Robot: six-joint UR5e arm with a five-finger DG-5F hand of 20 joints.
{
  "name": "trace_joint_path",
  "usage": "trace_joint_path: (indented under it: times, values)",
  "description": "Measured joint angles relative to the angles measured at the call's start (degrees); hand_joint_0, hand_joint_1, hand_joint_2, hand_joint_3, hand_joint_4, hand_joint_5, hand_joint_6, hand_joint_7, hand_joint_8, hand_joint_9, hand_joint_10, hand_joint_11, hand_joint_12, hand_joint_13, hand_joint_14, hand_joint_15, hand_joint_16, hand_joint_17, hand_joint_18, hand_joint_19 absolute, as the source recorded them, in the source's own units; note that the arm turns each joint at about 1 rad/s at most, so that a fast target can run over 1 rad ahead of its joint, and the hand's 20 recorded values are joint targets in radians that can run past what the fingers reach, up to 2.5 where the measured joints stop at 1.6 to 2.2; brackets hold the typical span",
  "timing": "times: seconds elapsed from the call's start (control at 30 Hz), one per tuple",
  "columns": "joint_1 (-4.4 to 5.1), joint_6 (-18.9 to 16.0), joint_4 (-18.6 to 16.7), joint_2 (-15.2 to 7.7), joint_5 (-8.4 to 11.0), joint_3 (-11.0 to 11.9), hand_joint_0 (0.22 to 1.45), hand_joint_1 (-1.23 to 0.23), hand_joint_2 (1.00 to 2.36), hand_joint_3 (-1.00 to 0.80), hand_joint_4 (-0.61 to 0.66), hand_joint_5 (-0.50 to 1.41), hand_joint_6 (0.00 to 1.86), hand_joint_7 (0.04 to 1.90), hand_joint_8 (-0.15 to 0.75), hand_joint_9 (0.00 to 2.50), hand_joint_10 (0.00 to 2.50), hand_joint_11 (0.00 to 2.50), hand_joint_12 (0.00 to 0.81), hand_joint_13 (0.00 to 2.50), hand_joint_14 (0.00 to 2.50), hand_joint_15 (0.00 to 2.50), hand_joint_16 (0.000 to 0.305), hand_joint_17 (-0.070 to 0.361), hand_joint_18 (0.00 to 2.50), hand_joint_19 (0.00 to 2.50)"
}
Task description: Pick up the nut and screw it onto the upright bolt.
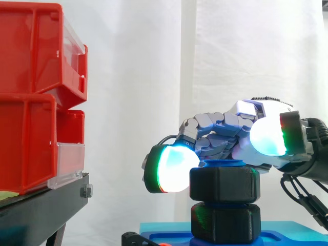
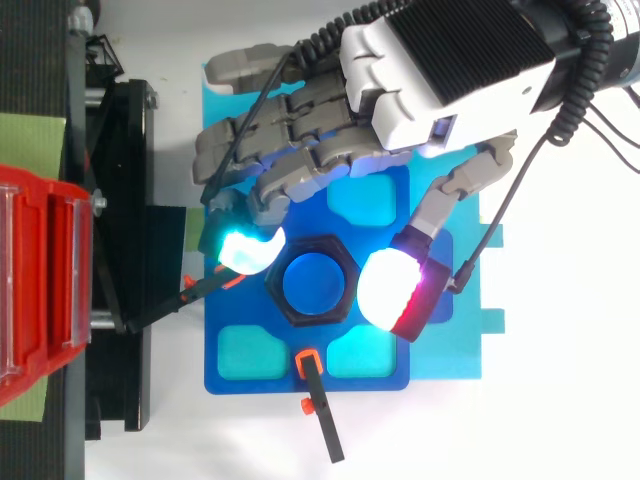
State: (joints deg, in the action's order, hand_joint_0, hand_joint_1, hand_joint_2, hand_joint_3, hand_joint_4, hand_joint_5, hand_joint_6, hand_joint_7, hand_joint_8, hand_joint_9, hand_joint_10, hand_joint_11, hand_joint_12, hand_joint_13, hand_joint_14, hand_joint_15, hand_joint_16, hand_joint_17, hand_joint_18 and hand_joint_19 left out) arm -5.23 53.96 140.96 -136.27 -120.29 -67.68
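Hand overhangs the blue fixture plate. Fingers curled, pinching the black hex nut on opposite sides. Nut sits on the upright bolt at plate centre. Judged rigid, light, smooth: hold by the flats.

You had free room between the nut and the red bins; beyond that gap, the bins blocked passage.

The nut hides the bolt (its shank).
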Motion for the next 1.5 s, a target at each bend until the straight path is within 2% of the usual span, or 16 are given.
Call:
trace_joint_path:
  times: [0.17,0.27,0.53,0.7,0.8,0.87,0.93,1.0,1.03,1.1,1.27,1.5]
  values:
    - [-0.32,0.0,-0.08,0.01,-0.02,0.0,0.46,-0.27,1.0,-0.5,0.26,-0.13,0.5,0.92,0.245,0.41,0.0,0.0,0.321,0.45,0.0,0.0,0.033,0.075,0.04,0.0]
    - [-0.63,-0.02,-0.39,0.02,-0.05,0.0,0.46,-0.28,1.0,-0.5,0.28,-0.11,0.5,1.04,0.254,0.45,0.0,0.0,0.32,0.47,0.0,0.0,0.033,0.074,0.06,0.0]
    - [-1.93,-0.48,-1.25,0.03,-1.2,0.66,0.47,-0.29,1.0,-0.5,0.27,-0.08,0.5,1.2,0.255,0.49,0.0,0.0,0.316,0.48,0.0,0.0,0.031,0.071,0.09,0.0]
    - [-2.98,-1.06,2.14,0.04,-1.92,3.08,0.49,-0.3,1.0,-0.5,0.24,-0.03,0.5,1.41,0.265,0.6,0.0,0.0,0.308,0.53,0.0,0.0,0.03,0.067,0.13,0.0]
    - [-3.54,-1.06,4.82,0.06,-2.34,4.3,0.5,-0.3,1.0,-0.5,0.24,-0.02,0.5,1.46,0.264,0.66,0.0,0.0,0.299,0.55,0.0,0.0,0.028,0.064,0.16,0.0]
    - [-3.83,-1.01,5.81,0.07,-2.68,4.99,0.5,-0.3,1.0,-0.5,0.23,-0.04,0.5,1.36,0.256,0.65,0.0,0.0,0.3,0.55,0.0,0.0,0.028,0.064,0.16,0.0]
    - [-4.03,-0.99,6.26,0.05,-2.98,5.57,0.49,-0.3,1.0,-0.5,0.27,-0.08,0.5,1.11,0.249,0.62,0.0,0.0,0.304,0.52,0.0,0.0,0.029,0.066,0.15,0.0]
    - [-4.11,-0.97,6.44,0.05,-3.21,6.12,0.48,-0.29,1.0,-0.5,0.27,-0.1,0.5,0.99,0.24,0.58,0.0,0.0,0.305,0.5,0.0,0.0,0.031,0.069,0.13,0.0]
    - [-4.1,-0.97,6.53,0.06,-3.34,6.53,0.48,-0.29,1.0,-0.5,0.24,-0.12,0.5,0.89,0.238,0.57,0.0,0.0,0.303,0.49,0.0,0.0,0.031,0.07,0.12,0.0]
    - [-3.93,-0.97,6.79,0.05,-3.47,7.32,0.48,-0.29,1.0,-0.5,0.21,-0.14,0.5,0.82,0.229,0.53,0.0,0.0,0.307,0.47,0.0,0.0,0.032,0.073,0.1,0.0]
    - [-3.23,-0.88,7.15,0.04,-3.22,7.9,0.47,-0.29,1.0,-0.5,0.17,-0.17,0.5,0.7,0.223,0.48,0.0,0.0,0.311,0.44,0.0,0.0,0.033,0.074,0.07,0.0]
    - [-1.57,-0.74,7.0,0.04,-1.55,6.06,0.47,-0.29,1.0,-0.5,0.14,-0.19,0.5,0.68,0.211,0.43,0.0,0.0,0.313,0.42,0.0,0.0,0.034,0.076,0.05,0.0]
